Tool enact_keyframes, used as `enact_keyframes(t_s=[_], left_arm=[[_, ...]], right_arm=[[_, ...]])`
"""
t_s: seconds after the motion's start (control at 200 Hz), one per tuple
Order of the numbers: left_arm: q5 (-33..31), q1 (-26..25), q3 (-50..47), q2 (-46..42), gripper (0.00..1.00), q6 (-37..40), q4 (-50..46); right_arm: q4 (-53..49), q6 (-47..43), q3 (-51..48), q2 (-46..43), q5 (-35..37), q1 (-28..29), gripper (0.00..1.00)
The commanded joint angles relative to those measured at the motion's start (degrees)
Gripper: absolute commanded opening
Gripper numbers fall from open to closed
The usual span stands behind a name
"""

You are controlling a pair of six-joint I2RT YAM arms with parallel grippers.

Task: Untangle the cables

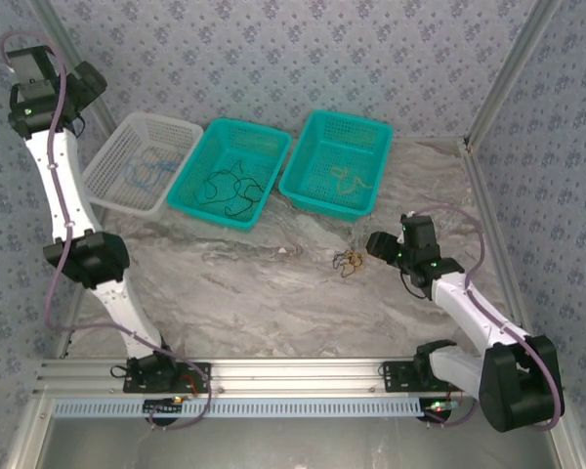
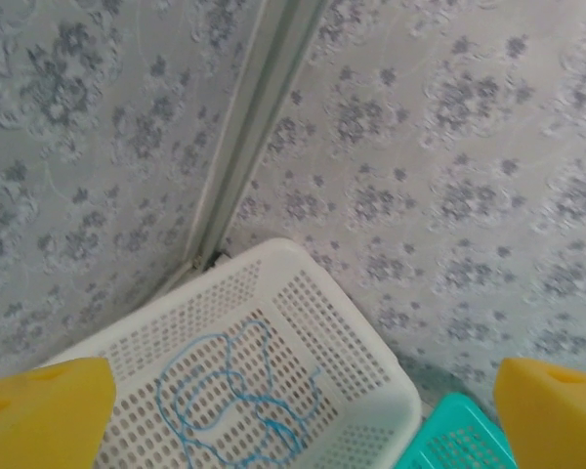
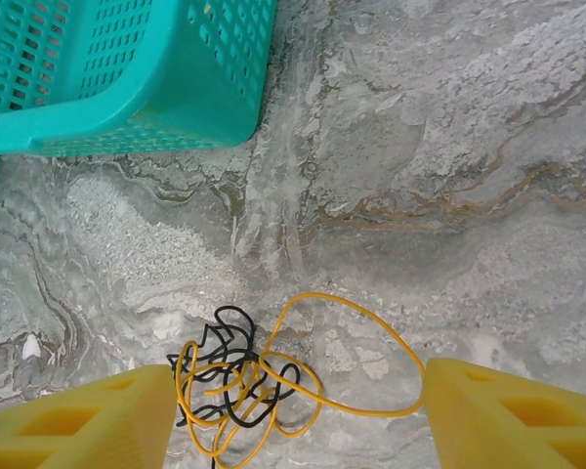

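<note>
We see the left gripper (image 2: 298, 391) wide open and empty above the white basket (image 2: 366, 332) with a blue cable (image 2: 236, 399), the right gripper (image 3: 298, 376) open, empty, over the yellow-black cable tangle (image 3: 236, 376).

We see walls (image 1: 273, 59) papered in pale grey-blue with a repeating darker floral motif. The table (image 1: 254, 293) has a grey marble pattern with faint brown veins. A white basket (image 1: 105, 164) holds a light blue cable (image 2: 225, 401). The middle teal basket (image 1: 249, 125) holds a black cable (image 1: 232, 188), and the right teal basket (image 1: 352, 119) holds a tan cable (image 1: 347, 181). On the marble lies a tangle of yellow and black cables (image 3: 236, 376). The left gripper (image 2: 303, 391) and right gripper (image 3: 298, 386) have bright yellow fingers. The arms (image 1: 54, 171) are white with black joints.
</note>
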Motion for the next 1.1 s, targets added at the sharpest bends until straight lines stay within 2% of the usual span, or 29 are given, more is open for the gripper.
enact_keyframes(t_s=[0.0, 0.12, 0.205, 0.285, 0.385, 0.48, 0.71, 0.954, 1.094], left_arm=[[2.73, -0.73, -14.85, -7.37, 0.99, -2.84, 10.86], [0.32, -2.46, -34.51, -16.82, 0.99, -2.99, 22.82], [-2.02, -3.67, -43.46, -21.4, 0.99, -3.2, 28.32], [-3.8, -4.04, -51.49, -24.8, 0.99, -6.89, 33.7], [-6.78, -5.66, -65.29, -29.67, 0.99, -11.31, 46.22], [-8.07, -8.46, -76.13, -33.35, 0.99, -11.53, 56.27], [-11.9, -18.89, -88.92, -42.83, 0.99, -7.53, 58.3], [-7.6, -29.35, -98.96, -48.69, 0.99, -12.99, 60.08], [-4.98, -35.45, -101.04, -48.78, 0.99, -10.53, 62.45]], right_arm=[[2.28, -1.47, 0.18, 0.99, -1.11, -0.41, 0.7], [3.37, -1.67, 0.25, 2.44, -2.16, -0.52, 0.7], [3.92, -1.83, 0.38, 3.46, -2.69, -0.49, 0.7], [4.85, -1.84, 0.35, 4.62, -2.97, -0.49, 0.7], [5.24, -1.28, 1.05, 6.2, -3.42, -0.49, 0.7], [5.33, -0.7, 1.71, 7.15, -3.63, -0.41, 0.7], [3.13, 0.09, 2.81, 7.29, -2.6, -0.23, 0.7], [2.19, 2.32, 1.77, 6.71, -1.91, -0.14, 0.7], [1.04, 2.8, 1.42, 5.76, -1.61, -0.14, 0.71]])
